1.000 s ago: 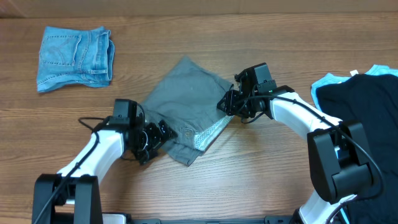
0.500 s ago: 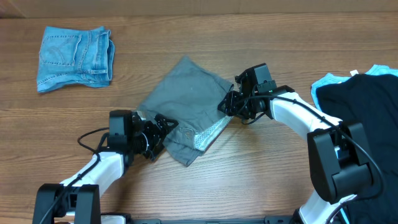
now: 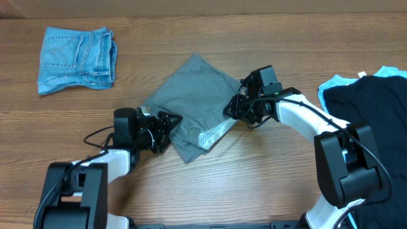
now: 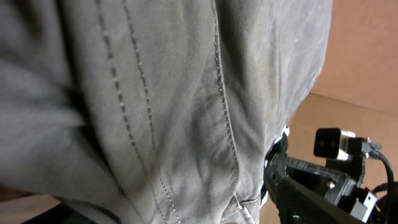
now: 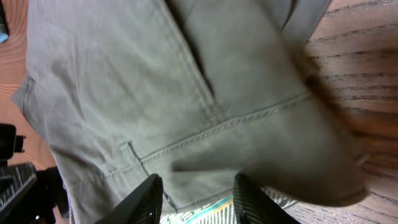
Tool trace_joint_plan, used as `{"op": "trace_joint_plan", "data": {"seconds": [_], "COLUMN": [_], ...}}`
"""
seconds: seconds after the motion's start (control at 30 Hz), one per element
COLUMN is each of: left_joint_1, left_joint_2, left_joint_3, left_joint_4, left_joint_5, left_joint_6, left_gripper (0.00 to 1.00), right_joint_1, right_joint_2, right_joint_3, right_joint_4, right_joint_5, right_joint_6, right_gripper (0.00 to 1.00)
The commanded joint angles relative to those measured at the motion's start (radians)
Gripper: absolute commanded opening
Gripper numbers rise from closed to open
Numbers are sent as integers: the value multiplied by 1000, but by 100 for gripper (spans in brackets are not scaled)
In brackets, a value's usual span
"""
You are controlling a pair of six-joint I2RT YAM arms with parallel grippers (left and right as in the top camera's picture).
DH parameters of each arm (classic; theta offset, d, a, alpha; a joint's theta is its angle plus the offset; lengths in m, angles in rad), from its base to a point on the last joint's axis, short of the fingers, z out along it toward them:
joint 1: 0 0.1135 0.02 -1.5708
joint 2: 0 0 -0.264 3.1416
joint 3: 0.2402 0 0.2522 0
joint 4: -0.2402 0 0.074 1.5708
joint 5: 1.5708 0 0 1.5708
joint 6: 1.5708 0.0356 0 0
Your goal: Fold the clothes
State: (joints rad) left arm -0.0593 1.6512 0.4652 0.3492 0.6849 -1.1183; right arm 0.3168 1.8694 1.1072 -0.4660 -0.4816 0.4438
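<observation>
Grey shorts (image 3: pixel 191 95) lie partly folded on the middle of the wooden table (image 3: pixel 267 184), with a patterned inner lining (image 3: pixel 213 135) showing at their lower right. My left gripper (image 3: pixel 168 124) is at the shorts' lower left edge and is open. The grey fabric (image 4: pixel 174 93) fills the left wrist view and hides the jaws. My right gripper (image 3: pixel 232 109) rests at the shorts' right edge. In the right wrist view its fingers (image 5: pixel 198 199) stand apart over the grey cloth (image 5: pixel 155 81).
Folded blue denim shorts (image 3: pixel 76 58) lie at the back left. A black garment (image 3: pixel 375 121) lies over a light blue one (image 3: pixel 331 86) at the right edge. The right arm (image 4: pixel 323 180) shows in the left wrist view.
My left gripper has swung forward and to the right at the shorts' lower left edge, and the bottom corner has drawn in. The right gripper has stayed in place.
</observation>
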Motion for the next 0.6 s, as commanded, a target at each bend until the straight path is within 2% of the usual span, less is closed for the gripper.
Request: {"op": "trace_joint_plan", "data": {"seconds": [0.0,0.13,0.23,0.37,0.5,0.57], "left_joint_1": [-19,-13,19,77,123,140], "left_joint_2": [108,108,108,107,107,107], "left_joint_3": [-13,-9,-9,-9,-9,-9], "left_joint_4": [-57,-142,-188,-221,-264,-284], "left_joint_5": [-184,-170,-154,-95,-25,-1], "left_joint_6": [61,116,176,257,354,376], "left_gripper": [82,87,87,85,98,100], "right_joint_1": [4,4,4,8,40,68], "right_joint_2": [6,5,-8,-46,-51,-42], "right_joint_3": [11,12,26,58,59,58], "right_joint_4": [-4,-18,-29,-80,-51,-41], "right_joint_5": [10,-13,-189,-236,-296,-267], "right_joint_6": [-6,-19,-186,-187,-179,-178], "right_gripper": [40,37,31,24,20,20]}}
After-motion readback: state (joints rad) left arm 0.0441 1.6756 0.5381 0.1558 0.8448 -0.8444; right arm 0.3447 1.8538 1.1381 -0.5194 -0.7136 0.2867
